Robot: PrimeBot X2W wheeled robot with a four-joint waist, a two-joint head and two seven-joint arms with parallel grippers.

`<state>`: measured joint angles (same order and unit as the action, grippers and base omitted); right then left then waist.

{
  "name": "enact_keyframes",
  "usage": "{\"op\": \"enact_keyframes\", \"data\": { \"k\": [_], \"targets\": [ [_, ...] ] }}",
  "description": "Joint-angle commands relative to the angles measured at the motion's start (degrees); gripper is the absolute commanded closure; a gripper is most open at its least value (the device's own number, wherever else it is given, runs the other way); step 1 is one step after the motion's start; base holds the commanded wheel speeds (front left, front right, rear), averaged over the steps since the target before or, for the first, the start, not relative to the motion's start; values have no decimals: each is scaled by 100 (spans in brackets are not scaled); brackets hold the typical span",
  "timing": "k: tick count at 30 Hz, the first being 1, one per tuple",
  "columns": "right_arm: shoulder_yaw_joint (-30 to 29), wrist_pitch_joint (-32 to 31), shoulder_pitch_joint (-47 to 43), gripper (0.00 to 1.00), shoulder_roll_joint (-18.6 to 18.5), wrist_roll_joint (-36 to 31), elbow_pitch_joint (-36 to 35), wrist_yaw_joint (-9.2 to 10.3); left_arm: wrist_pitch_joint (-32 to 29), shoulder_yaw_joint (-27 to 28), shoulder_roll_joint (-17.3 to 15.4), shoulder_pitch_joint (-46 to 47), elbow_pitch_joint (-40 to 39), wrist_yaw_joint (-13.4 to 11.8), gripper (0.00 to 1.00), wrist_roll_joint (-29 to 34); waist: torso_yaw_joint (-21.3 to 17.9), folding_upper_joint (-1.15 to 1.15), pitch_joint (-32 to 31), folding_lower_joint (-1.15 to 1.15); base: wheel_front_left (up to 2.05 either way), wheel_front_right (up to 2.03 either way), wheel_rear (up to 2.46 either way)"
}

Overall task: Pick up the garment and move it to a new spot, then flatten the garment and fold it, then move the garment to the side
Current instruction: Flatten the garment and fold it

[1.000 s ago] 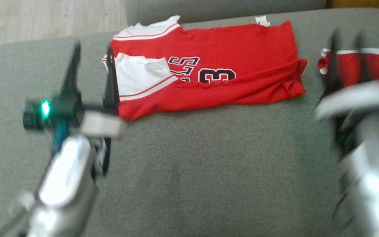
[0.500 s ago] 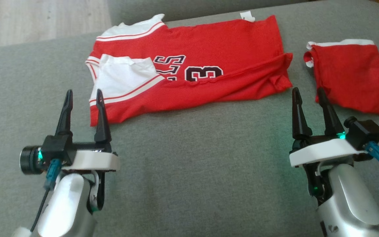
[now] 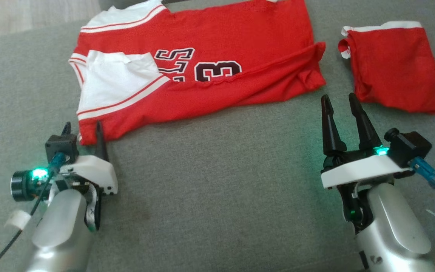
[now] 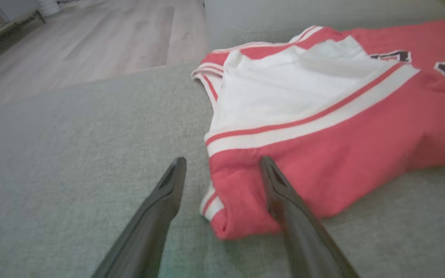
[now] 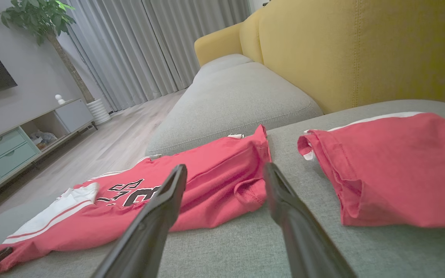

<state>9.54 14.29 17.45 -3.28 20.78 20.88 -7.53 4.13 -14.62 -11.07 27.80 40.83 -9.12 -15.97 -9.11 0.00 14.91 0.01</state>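
garments 2: jersey (image 3: 221,37), folded red piece (image 3: 391,64) | grippers 2: left gripper (image 3: 82,124), right gripper (image 3: 338,96) | plant (image 5: 29,15) 1

You'll find the red-and-white mesh jersey (image 3: 247,37) cut off by the head view's top edge, its black lettering (image 3: 217,71) half tucked under folded-over cloth.

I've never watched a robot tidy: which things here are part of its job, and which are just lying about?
Job: red jersey, left gripper open at its corner, right gripper open nearby.
Lying about: small red garment, grey sofa, potted plant, cabinet.
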Motion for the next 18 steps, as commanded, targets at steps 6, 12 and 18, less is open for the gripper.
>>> {"op": "enact_keyframes", "data": {
  "k": [6,12,18],
  "targets": [
    [218,47,241,0,40,130,-200,4,-492,183,-260,322,426,-151,0,-9,-89,0,90,-1,0,0,0],
    [201,59,252,0,40,138,-167,4,-638,109,-212,331,607,-44,100,-93,-75,0,33,-1,0,0,0],
    [93,-148,378,0,40,-106,44,4,182,123,-153,467,188,-56,100,-69,49,0,-43,-1,0,0,0]
  ]
}}
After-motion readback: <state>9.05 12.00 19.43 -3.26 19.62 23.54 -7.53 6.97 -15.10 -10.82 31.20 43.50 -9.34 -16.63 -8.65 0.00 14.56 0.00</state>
